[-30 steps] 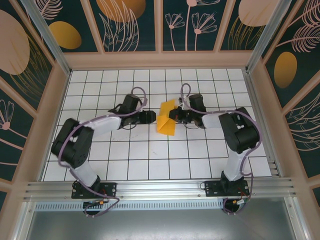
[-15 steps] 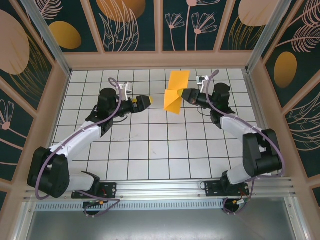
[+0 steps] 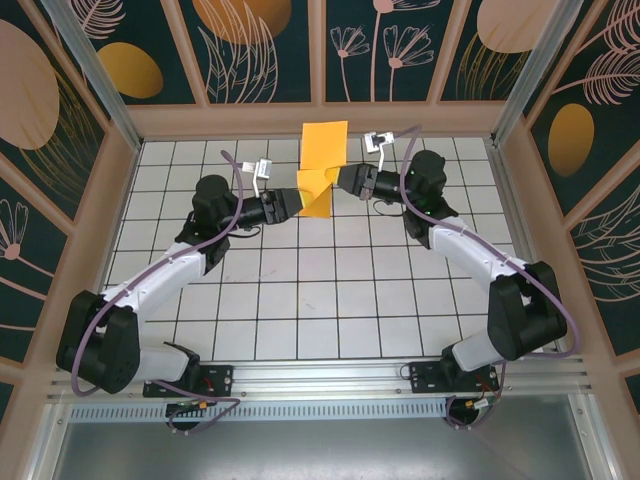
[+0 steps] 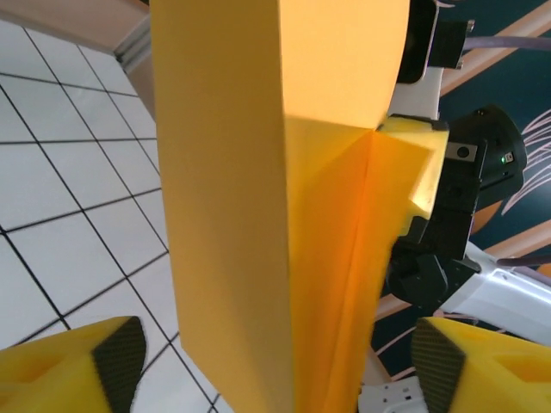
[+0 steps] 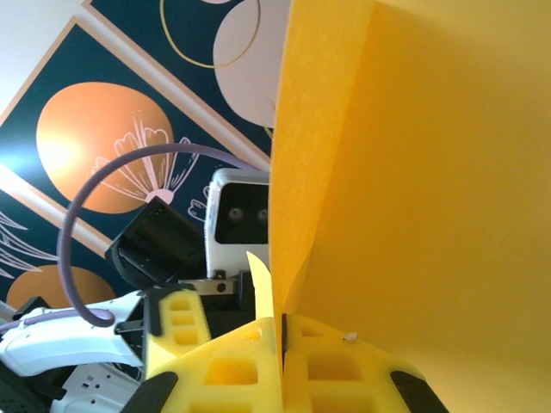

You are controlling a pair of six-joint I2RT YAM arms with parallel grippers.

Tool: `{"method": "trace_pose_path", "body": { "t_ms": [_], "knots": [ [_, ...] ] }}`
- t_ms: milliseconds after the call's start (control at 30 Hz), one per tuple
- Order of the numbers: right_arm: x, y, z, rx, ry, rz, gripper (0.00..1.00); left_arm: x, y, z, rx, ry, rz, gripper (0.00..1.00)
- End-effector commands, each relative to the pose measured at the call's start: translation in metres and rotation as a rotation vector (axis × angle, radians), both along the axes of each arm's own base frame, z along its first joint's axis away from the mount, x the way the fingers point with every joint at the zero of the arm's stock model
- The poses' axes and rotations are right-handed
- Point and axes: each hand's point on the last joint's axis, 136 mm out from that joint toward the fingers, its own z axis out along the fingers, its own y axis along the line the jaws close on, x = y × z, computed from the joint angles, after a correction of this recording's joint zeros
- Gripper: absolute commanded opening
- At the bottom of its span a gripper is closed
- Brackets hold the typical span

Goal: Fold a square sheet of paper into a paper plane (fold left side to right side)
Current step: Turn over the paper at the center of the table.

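The orange-yellow square sheet of paper (image 3: 322, 165) hangs in the air above the back of the table, folded, with a crease running down it (image 4: 344, 258). My right gripper (image 3: 338, 184) is shut on its right edge, and the yellow pads (image 5: 344, 366) pinch the sheet between them (image 5: 282, 340). My left gripper (image 3: 297, 203) is open on the left. Its two fingertips (image 4: 112, 361) stand wide apart on either side of the paper's lower part, without touching it (image 4: 275, 357).
The white gridded table (image 3: 300, 300) lies below both grippers. The dark patterned back wall (image 3: 280, 50) with its wooden frame stands just behind the paper. Side walls close in left (image 3: 60, 200) and right (image 3: 580, 200).
The right gripper has carried the paper up and toward the back wall. The left gripper has moved up and toward the back wall, and its jaws now straddle the lower part.
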Motion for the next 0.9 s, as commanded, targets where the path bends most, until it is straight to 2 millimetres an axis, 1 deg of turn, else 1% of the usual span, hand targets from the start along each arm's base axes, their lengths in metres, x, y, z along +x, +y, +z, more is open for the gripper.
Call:
{"method": "trace_pose_path", "body": {
  "t_ms": [0, 167, 400, 500, 600, 700, 733, 800, 867],
  "knots": [
    [-0.004, 0.005, 0.013, 0.030, -0.033, 0.041, 0.01, -0.008, -0.004, 0.013, -0.049, -0.043, -0.046, 0.70],
    [-0.004, 0.003, 0.008, 0.035, -0.020, 0.030, 0.02, -0.011, -0.003, 0.015, -0.055, -0.044, -0.043, 0.47],
    [-0.001, 0.001, 0.001, 0.028, 0.001, 0.018, 0.05, -0.013, -0.001, 0.011, -0.054, -0.032, -0.038, 0.23],
    [-0.001, -0.001, -0.003, 0.018, 0.009, 0.008, 0.10, -0.012, 0.000, 0.008, -0.044, -0.029, -0.026, 0.16],
    [0.003, -0.007, -0.012, -0.019, 0.024, -0.029, 0.21, -0.009, 0.002, 0.001, -0.007, -0.023, 0.001, 0.11],
    [0.012, -0.020, -0.025, -0.083, 0.045, -0.112, 0.33, -0.001, 0.006, -0.010, 0.072, -0.030, 0.062, 0.09],
    [0.017, -0.028, -0.030, -0.113, 0.056, -0.161, 0.38, 0.004, 0.010, -0.015, 0.123, -0.035, 0.101, 0.07],
    [0.031, -0.049, -0.049, -0.218, 0.095, -0.292, 0.46, 0.012, 0.017, -0.033, 0.267, -0.031, 0.185, 0.05],
    [0.044, -0.076, -0.074, -0.373, 0.140, -0.458, 0.51, 0.018, 0.028, -0.052, 0.467, -0.037, 0.287, 0.04]
  ]
}}
